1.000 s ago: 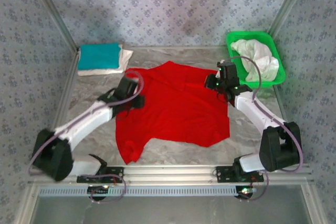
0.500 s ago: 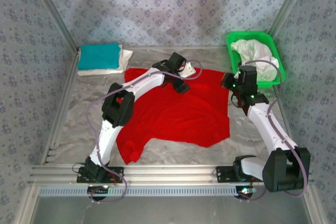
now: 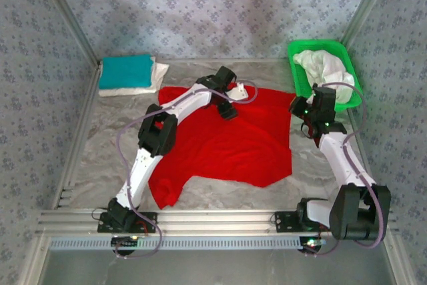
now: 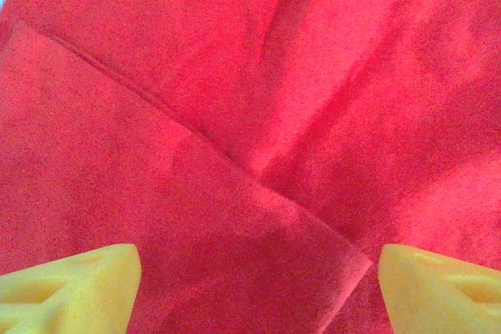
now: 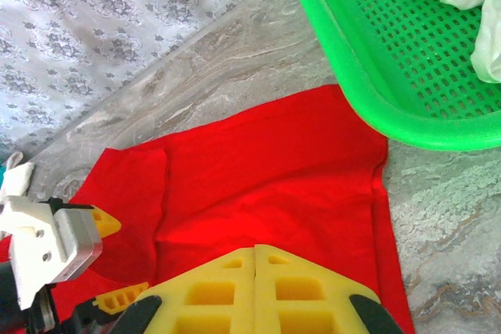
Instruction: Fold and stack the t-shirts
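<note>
One red t-shirt [image 3: 233, 145] lies mid-frame: left gripper [image 4: 258, 256], fingers [image 4: 70, 287] spread wide, hangs over its upper edge; right gripper [image 5: 254, 252], fingers pressed together, stands beside its upper-right corner.

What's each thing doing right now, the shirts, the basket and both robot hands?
red t-shirt, spread out, creased
teal t-shirt, folded, on top
folded white t-shirt, under the teal t-shirt
green basket, upright, not empty
crumpled white t-shirt, bunched in the green basket
left gripper, open above the red t-shirt
right gripper, shut, empty
</note>
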`<state>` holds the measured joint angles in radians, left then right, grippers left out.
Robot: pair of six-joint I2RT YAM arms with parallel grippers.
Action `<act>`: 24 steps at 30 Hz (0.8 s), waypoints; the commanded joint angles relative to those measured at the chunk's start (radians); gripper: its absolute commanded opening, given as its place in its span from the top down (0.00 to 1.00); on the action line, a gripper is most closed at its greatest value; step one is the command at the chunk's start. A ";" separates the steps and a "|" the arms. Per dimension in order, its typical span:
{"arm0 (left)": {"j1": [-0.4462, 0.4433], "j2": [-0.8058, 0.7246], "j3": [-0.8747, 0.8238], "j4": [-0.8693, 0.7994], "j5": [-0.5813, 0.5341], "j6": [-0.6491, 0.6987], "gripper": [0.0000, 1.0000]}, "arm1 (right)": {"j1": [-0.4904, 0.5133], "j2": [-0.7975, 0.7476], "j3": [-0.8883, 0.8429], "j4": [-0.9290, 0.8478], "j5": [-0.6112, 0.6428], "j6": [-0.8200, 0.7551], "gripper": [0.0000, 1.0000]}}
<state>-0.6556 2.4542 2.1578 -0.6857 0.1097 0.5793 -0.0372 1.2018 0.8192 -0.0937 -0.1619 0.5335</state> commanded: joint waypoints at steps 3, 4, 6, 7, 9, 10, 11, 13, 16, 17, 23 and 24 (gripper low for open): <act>0.005 0.033 0.030 -0.063 0.063 0.044 0.12 | -0.014 0.006 -0.002 0.020 -0.028 0.015 1.00; 0.004 0.029 0.017 -0.054 0.068 0.049 0.11 | -0.014 0.007 -0.004 0.019 -0.028 0.014 1.00; 0.002 0.037 0.008 -0.037 0.049 0.051 0.13 | -0.014 0.010 -0.003 0.020 -0.029 0.014 1.00; 0.003 0.046 0.015 -0.036 0.029 0.049 0.18 | -0.014 0.011 -0.003 0.019 -0.031 0.014 1.00; 0.006 0.064 0.043 -0.047 0.006 0.047 0.30 | -0.013 0.011 -0.001 0.017 -0.036 0.014 1.00; 0.010 0.066 0.051 -0.042 -0.001 0.039 0.39 | -0.015 0.010 0.000 0.014 -0.037 0.013 1.00; 0.013 0.065 0.057 -0.038 -0.005 0.030 0.54 | -0.014 0.008 0.000 0.014 -0.040 0.014 1.00; 0.016 0.054 0.060 -0.027 -0.009 0.020 0.71 | -0.014 0.007 -0.002 0.009 -0.041 0.014 1.00; 0.019 0.034 0.063 -0.006 -0.023 0.003 0.83 | -0.013 0.008 -0.013 0.010 -0.045 0.016 1.00; 0.020 0.028 0.068 -0.009 -0.027 0.001 0.87 | -0.013 0.011 -0.019 0.014 -0.045 0.016 1.00; 0.034 -0.019 0.080 -0.020 -0.006 -0.014 0.92 | -0.010 0.032 -0.030 0.007 -0.056 0.017 1.00; 0.038 -0.026 0.080 -0.022 -0.007 -0.012 0.97 | -0.010 0.034 -0.032 0.008 -0.056 0.015 1.00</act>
<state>-0.6319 2.4954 2.2040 -0.7029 0.0898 0.5789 -0.0444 1.2236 0.8017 -0.0853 -0.2005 0.5346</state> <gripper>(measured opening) 0.051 0.066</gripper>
